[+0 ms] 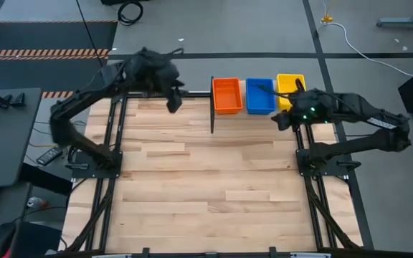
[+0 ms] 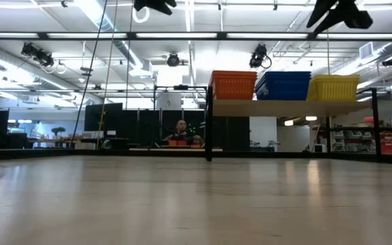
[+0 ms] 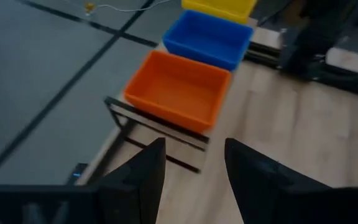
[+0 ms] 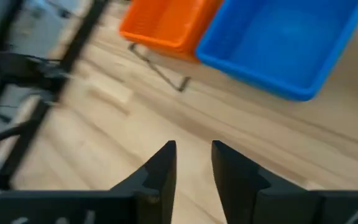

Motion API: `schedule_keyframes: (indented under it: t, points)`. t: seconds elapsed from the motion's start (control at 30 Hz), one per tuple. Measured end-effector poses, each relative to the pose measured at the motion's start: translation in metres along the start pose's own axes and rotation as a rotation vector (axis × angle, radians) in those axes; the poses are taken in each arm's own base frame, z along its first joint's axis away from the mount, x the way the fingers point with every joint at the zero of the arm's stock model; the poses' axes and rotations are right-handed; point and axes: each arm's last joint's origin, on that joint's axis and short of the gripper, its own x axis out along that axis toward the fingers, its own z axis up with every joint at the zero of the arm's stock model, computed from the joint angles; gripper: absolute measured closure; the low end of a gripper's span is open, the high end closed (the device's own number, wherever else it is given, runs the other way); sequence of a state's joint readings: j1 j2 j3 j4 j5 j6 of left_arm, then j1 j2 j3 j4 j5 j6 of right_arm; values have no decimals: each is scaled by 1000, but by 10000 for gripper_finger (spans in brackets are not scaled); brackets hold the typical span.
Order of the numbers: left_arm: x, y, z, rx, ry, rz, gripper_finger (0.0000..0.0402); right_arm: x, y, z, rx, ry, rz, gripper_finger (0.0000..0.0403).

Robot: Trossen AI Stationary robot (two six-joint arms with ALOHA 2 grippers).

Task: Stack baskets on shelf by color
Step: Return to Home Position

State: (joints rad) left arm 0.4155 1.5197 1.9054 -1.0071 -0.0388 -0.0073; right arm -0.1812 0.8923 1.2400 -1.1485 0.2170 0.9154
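Orange baskets [image 1: 226, 95], blue baskets [image 1: 260, 96] and yellow baskets [image 1: 290, 84] sit in a row on the shelf [image 2: 278, 107] at the surface's [image 1: 192, 186] far edge. Left gripper [image 1: 172, 102] hangs beside the orange end, fingers apart, empty. Right gripper [image 1: 282, 120] is near the yellow end, narrowly apart, empty. My read: both pull back from the row.

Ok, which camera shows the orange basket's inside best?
Left wrist view: the orange basket shows whole, interior open. High view looks in from farther; low view shows only its side; right wrist view crops it.
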Motion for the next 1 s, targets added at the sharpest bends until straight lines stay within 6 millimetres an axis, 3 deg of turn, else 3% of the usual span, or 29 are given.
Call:
schedule_keyframes:
  t: [0.13, 0.23, 0.4, 0.53, 0.7, 0.9, 1.0]
  points:
    - [5, -3, -45, -63, -30, -51, 230, 3, -14, -18, -2, -27, 122, 323]
    - [-1, -3, -72, -132, -116, -109, 230, 7, -29, -31, -91, 4, 107, 352]
    - [-12, -4, -99, -222, -215, -145, 230, 14, -41, -44, -110, 78, 117, 386]
    - [-20, -5, -115, -246, -272, -163, 236, 15, -47, -48, -88, -3, 160, 397]
    - [-28, -12, -139, -329, -337, -235, 284, 5, -58, -52, -57, -177, 349, 396]
    - [-28, -20, -184, -455, -383, -283, 383, 4, -90, -74, 34, -251, 439, 396]
    - [-27, -22, -205, -535, -436, -316, 393, 6, -105, -85, 117, -299, 485, 394]
